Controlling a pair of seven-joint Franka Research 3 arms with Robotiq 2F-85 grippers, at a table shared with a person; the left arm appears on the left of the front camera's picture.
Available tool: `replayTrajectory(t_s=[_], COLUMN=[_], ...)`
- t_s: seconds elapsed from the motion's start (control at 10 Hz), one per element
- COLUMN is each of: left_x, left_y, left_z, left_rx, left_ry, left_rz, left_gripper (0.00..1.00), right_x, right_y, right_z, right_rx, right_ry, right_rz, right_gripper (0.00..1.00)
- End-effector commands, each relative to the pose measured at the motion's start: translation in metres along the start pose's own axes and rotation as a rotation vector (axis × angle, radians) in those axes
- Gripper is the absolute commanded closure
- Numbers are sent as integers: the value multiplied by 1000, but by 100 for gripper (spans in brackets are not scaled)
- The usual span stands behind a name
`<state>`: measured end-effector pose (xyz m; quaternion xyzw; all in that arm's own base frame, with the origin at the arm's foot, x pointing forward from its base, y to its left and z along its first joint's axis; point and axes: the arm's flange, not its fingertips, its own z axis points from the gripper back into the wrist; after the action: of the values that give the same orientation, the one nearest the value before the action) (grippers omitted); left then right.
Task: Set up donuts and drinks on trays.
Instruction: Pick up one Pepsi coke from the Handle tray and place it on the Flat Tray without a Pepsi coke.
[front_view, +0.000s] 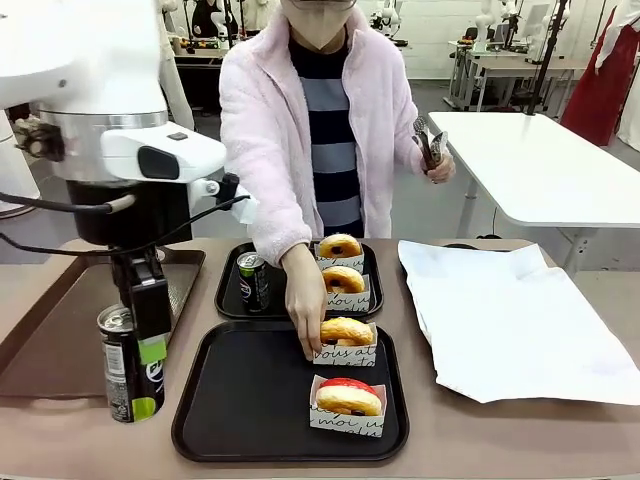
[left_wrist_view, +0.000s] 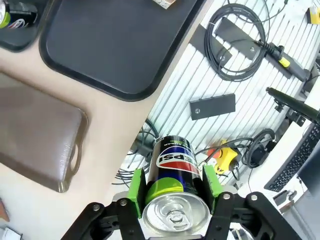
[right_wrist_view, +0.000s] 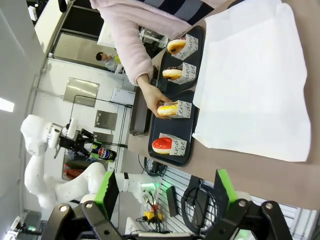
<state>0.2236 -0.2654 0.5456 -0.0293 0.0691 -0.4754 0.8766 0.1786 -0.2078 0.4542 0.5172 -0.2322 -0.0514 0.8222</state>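
**Left end effector gripped a can beside the near tray while a hand set a donut down**

The left end effector (left_wrist_view: 172, 192) was clamped on a dark can (front_view: 131, 365), its green pads (left_wrist_view: 135, 192) pressed against the can's two sides near the silver top. In the front view the can hung upright at about 9 o'clock of the near black tray (front_view: 240, 400), over the edge of the brown tray (front_view: 60, 340), and I could not tell whether its base touched anything.

The right end effector (right_wrist_view: 165, 192) stood wide open with nothing between its fingers.

On the near black tray, two donuts sat in white paper holders. A golden donut (front_view: 346, 331) lay at about 1 o'clock of the tray, and the person's hand (front_view: 305, 310) was touching its holder. A red-glazed donut (front_view: 348, 397) sat at about 4 o'clock.

The far black tray (front_view: 228, 295) carried a second can (front_view: 253, 281), upright at its 9 o'clock side. A chocolate-topped donut (front_view: 340, 246) stood at 2 o'clock there, and another golden donut (front_view: 343, 279) just in front of it.

The person's other hand (front_view: 440, 165) held metal tongs (front_view: 428, 143) up above the bench. A white paper sheet (front_view: 510, 315) lay on the bench (front_view: 500, 440) at 3 o'clock of both black trays.
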Motion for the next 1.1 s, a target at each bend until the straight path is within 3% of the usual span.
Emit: replayTrajectory(t_s=[0.0,0.3,0.4,0.5,0.6,1.0], left_x=[7,33,55,75,94,131], left_y=[10,20,34,49,63,72], left_z=[-9,-13,-21,-33,-48,-99], left_rx=[15,40,110,99,215,210], left_ry=[-36,-55,-84,-95,-105,-231], left_rz=[12,71,205,272,375,479], left_gripper=[43,43,43,43,43,43], right_x=[3,3,3,3,3,3], right_y=[2,2,2,2,2,2], right_z=[0,0,0,0,0,0], right_rx=[26,26,26,26,26,26], right_ry=[-18,-18,-18,-18,-18,-18], right_rz=[16,16,16,16,16,16], right_gripper=[0,0,0,0,0,0])
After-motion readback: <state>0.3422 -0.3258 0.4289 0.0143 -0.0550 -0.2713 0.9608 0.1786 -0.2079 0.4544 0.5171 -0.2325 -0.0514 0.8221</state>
